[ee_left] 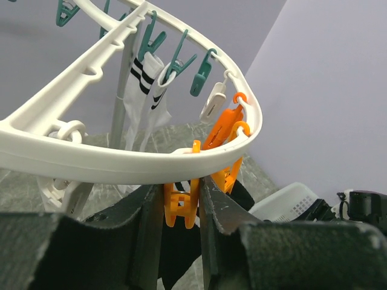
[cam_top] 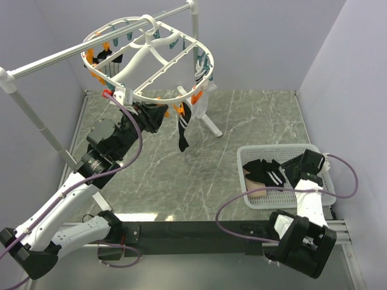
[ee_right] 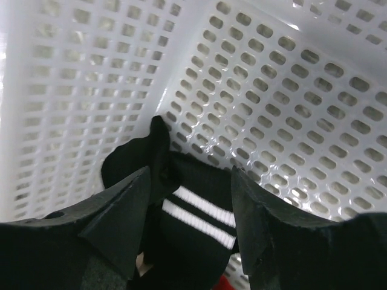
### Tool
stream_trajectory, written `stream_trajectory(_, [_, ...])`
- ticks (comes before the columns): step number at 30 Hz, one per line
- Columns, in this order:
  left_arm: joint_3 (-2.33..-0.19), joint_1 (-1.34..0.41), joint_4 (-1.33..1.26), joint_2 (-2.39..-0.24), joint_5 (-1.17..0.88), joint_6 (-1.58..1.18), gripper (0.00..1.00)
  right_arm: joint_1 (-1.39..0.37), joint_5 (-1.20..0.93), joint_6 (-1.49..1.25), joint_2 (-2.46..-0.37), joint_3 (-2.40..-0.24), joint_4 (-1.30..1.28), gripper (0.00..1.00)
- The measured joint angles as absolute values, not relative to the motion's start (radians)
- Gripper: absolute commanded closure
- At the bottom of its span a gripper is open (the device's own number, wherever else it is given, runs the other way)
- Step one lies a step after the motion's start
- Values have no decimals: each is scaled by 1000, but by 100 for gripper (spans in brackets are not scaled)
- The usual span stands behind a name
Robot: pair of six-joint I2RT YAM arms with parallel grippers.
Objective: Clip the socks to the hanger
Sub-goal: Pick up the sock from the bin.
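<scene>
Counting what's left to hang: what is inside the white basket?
In the white basket lie black socks with white stripes and a pinkish-beige sock. The right gripper reaches in, jaws open astride one striped sock; anything beneath the arm is hidden.

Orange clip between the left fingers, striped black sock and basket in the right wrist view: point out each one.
orange clip (ee_left: 180, 204): left wrist view, on its lower body.
striped black sock (ee_right: 199, 208): right wrist view, on its white-striped part.
basket (ee_right: 290, 103): right wrist view, on its perforated wall.
</scene>
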State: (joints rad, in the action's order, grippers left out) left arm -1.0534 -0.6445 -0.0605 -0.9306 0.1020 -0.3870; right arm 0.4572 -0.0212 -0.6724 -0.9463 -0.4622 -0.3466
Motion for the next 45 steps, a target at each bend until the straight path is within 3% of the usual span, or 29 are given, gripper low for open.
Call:
stream_trajectory(19, [-1047, -645, -66, -907, 105, -386, 76, 459, -92, -579, -1159, -470, -246, 49])
stream_trajectory(24, [-1033, -645, -69, -886, 114, -382, 76, 459, -104, -577, -1185, -474, -218, 65])
stream_trajectory(25, [-1032, -645, -70, -884, 116, -382, 76, 459, -106, -577, -1185, -474, -216, 71])
stream_trajectory(26, [-1032, -645, -70, -882, 118, -382, 76, 460, -112, -578, -1186, -474, -214, 86])
stream_trajectory(28, [-1032, -645, -71, -880, 121, -381, 76, 461, -125, -572, -1187, -473, -214, 99])
stream_trajectory(29, [-1032, -644, -71, -879, 121, -381, 76, 461, -128, -570, -1185, -473, -215, 100])
stream_trajectory(42, [-1031, -641, -71, -880, 121, -381, 76, 461, -134, -545, -847, -532, -317, 100])
stream_trajectory(45, [-1031, -640, -71, -880, 121, -381, 76, 461, -120, -553, -833, -545, -342, 73])
